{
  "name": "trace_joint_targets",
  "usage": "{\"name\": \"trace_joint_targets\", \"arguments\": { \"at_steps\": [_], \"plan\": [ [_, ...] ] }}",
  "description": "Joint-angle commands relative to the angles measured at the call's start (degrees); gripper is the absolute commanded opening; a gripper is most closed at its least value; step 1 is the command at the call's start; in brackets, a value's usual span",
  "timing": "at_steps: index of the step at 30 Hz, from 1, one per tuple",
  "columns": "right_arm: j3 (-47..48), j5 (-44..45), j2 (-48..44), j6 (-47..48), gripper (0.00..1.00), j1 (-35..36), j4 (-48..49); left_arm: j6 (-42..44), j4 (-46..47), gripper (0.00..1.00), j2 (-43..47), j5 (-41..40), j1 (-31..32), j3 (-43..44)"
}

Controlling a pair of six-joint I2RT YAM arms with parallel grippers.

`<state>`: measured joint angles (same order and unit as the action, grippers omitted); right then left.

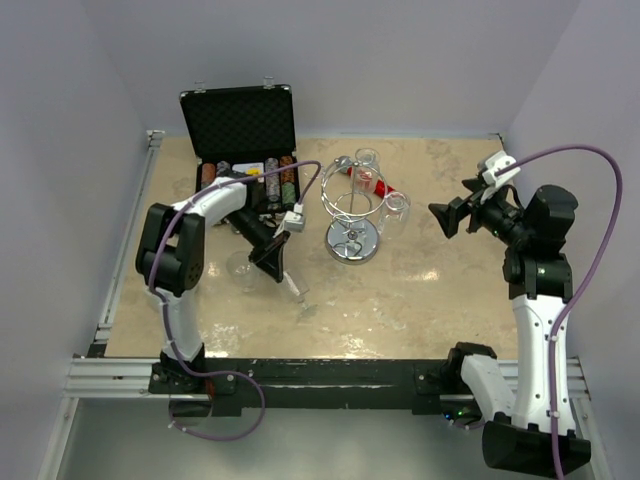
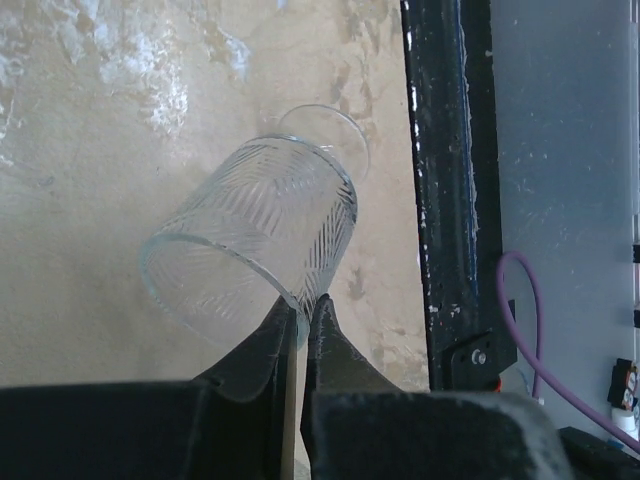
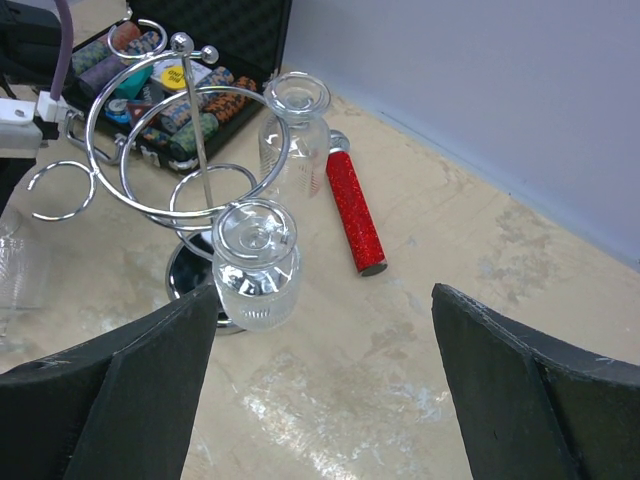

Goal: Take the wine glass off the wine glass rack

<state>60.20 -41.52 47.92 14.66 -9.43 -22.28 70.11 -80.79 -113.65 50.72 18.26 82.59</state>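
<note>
Top external: shows the wine glass (image 1: 296, 292) off the wine glass rack (image 1: 350, 215), to its left.
Left wrist: shows the left gripper (image 2: 305, 308) pinching its rim. Right wrist: shows the right gripper (image 3: 325, 292) spread wide, facing two hanging glasses (image 3: 255, 265).

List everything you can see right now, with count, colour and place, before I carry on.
Rack: one, shiny chrome, middle of the table.
Hanging glasses: two, clear, upside down in the rack's loops, on its far and right sides.
Held glass: one, clear with a cut leaf pattern, tilted, left of the rack toward the near edge.
Red tube: one, glittery red, lying on the table behind the rack.
Case: one, black, lid open, far left corner, with coloured chips inside.
Table: one, beige marbled.
Left gripper: black, shut on the held glass's rim.
Right gripper: black, open, empty, right of the rack.
</note>
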Motion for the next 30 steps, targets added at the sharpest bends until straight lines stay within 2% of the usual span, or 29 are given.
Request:
{"name": "trace_joint_targets", "arguments": {
  "at_steps": [1,8,12,16,18,19,25,30],
  "plan": [
    [1.0,-0.2,0.0,0.8,0.91,-0.2,1.1,4.0,5.3,0.00,3.3,1.8,0.5,0.3],
    [0.9,-0.3,-0.5,1.1,0.91,-0.2,1.7,0.5,5.3,0.00,8.1,2.9,0.9,2.5],
    [0.3,0.2,-0.8,-1.2,0.91,-0.1,4.8,-2.6,5.5,0.00,11.6,-3.5,1.2,5.3],
    [0.5,-1.2,0.9,-5.6,0.91,-0.1,7.1,-7.1,7.6,0.00,15.0,-14.0,1.8,5.6],
    [1.0,-2.1,2.4,-6.1,0.98,-0.1,7.6,-8.6,8.5,0.00,16.0,-18.1,2.1,6.0],
    [1.3,-2.3,3.0,-5.9,0.98,-0.1,7.5,-8.9,8.5,0.00,16.1,-20.4,2.4,6.3],
    [-0.4,3.4,3.9,-8.9,0.98,-0.1,13.0,-12.4,12.1,0.00,15.6,-24.8,4.1,4.9],
    [0.7,3.8,6.3,-4.9,0.99,-0.2,10.5,-15.9,15.7,0.00,14.6,-27.6,6.5,5.1]
  ]
}}
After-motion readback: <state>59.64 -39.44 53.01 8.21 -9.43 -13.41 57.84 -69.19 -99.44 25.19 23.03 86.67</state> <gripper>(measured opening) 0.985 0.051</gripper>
